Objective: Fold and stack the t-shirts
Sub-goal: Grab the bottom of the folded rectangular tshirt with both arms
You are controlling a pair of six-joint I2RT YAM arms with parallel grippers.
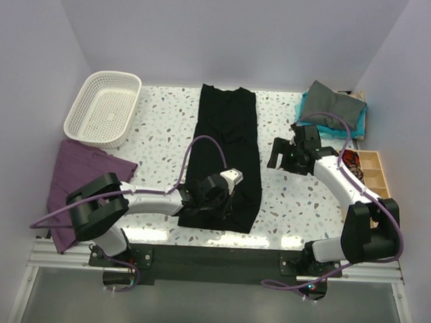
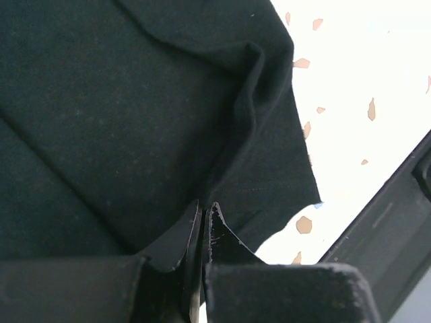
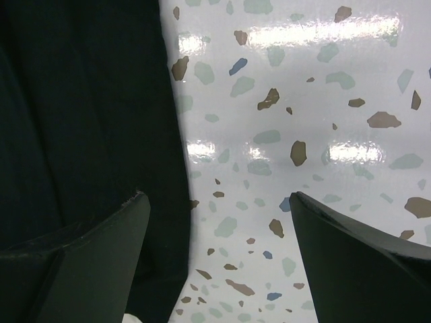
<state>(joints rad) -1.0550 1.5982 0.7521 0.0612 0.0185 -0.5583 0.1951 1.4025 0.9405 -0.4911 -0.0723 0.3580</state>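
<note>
The black tee is lying in a long strip down the middle of the worktop. The left fingers are pinching tight on its near edge, with a bit of cloth between them. The right fingers are hanging wide apart just beside the tee's right edge, holding nothing. The grey tee is sitting on the teal tee in the far right corner.

The cloth is looking soft, light and floppy, so it will likely be sagging and bunching. Holding both near corners should be keeping the fold straight.

The worktop is looking smooth and shiny, so the tee may be sliding. A basket and a purple cloth are sitting at the left. Pale walls are closing in three sides.
</note>
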